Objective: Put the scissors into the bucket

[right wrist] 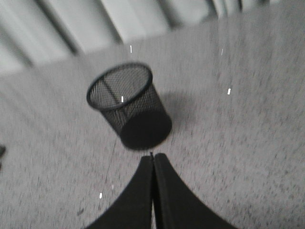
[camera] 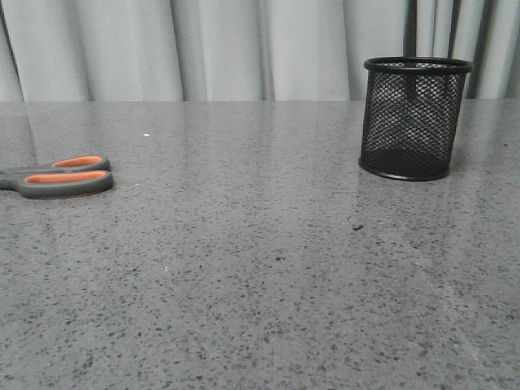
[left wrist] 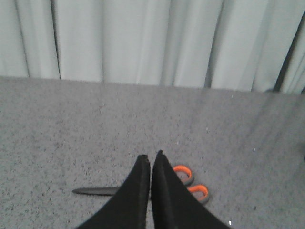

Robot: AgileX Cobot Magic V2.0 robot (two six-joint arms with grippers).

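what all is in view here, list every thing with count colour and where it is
scissors: 1, dark grey handles lined orange, slim dark blades; lying flat on the table at the far left of the front view, blades running off the left edge
bucket: 1, black wire mesh with solid rim and base; upright on the table at the right of the front view, nothing visible inside
table: 1, grey speckled stone-look top; carries both items
curtain: pale grey-white folds; behind the table's far edge
left gripper: 1, black; fingers together, holding nothing, above the table with the scissors just beyond the tips
right gripper: 1, black; fingers together, holding nothing, above the table short of the bucket
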